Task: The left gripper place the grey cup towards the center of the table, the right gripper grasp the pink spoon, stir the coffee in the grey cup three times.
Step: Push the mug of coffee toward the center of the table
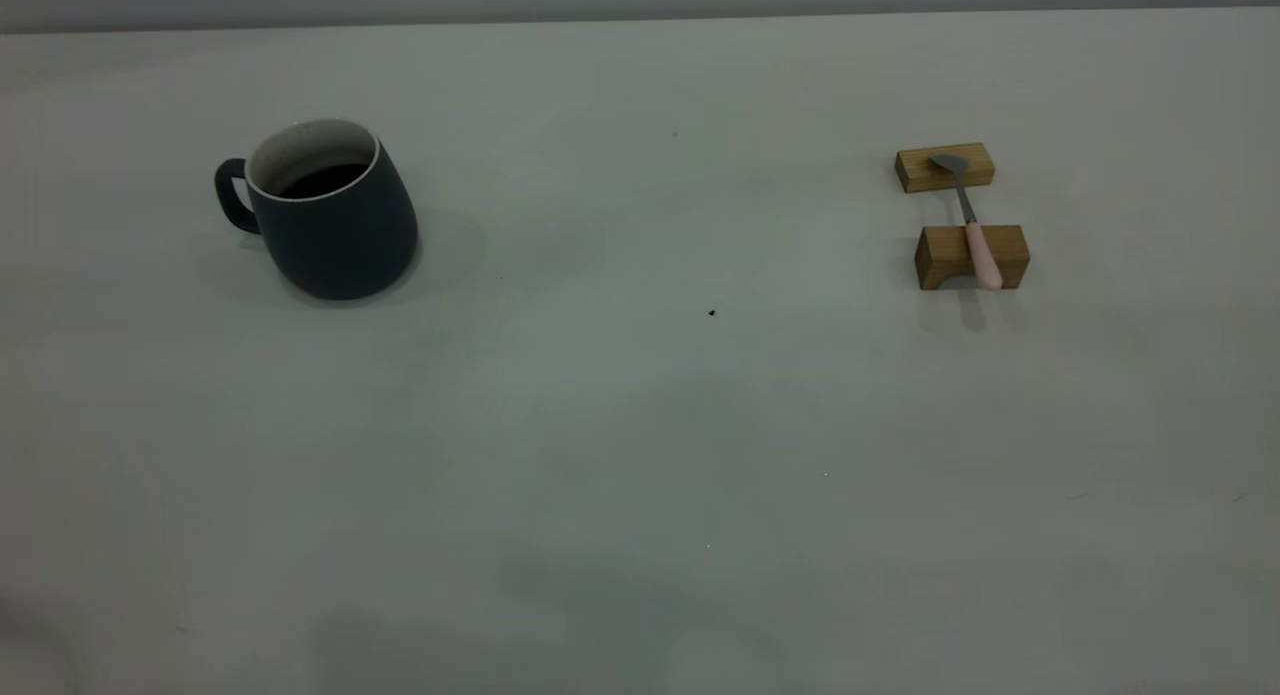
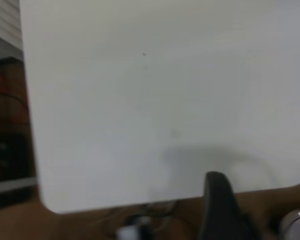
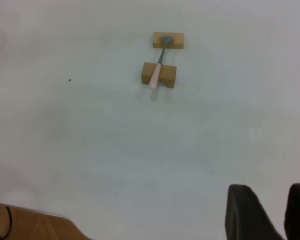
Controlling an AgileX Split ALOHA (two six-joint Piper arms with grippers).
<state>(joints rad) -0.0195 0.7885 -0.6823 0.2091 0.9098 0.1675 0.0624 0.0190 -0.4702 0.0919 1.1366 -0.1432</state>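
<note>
The grey cup (image 1: pixel 335 225) stands upright at the table's (image 1: pixel 640 425) far left, handle pointing left, with dark coffee (image 1: pixel 322 180) inside. The pink spoon (image 1: pixel 972 225) lies at the far right across two wooden blocks, bowl on the farther one, pink handle on the nearer. Neither gripper shows in the exterior view. In its wrist view the left gripper (image 2: pixel 257 210) hangs over the table's near edge, its fingers apart and empty; the cup is out of that view. The right gripper (image 3: pixel 270 192) is well short of the spoon (image 3: pixel 157 70), fingers slightly apart, holding nothing.
Two tan wooden blocks (image 1: pixel 944 167) (image 1: pixel 971 257) carry the spoon. A tiny dark speck (image 1: pixel 711 313) marks the table's middle. A rounded table corner (image 2: pixel 50 205) and brown floor beyond it show in the left wrist view.
</note>
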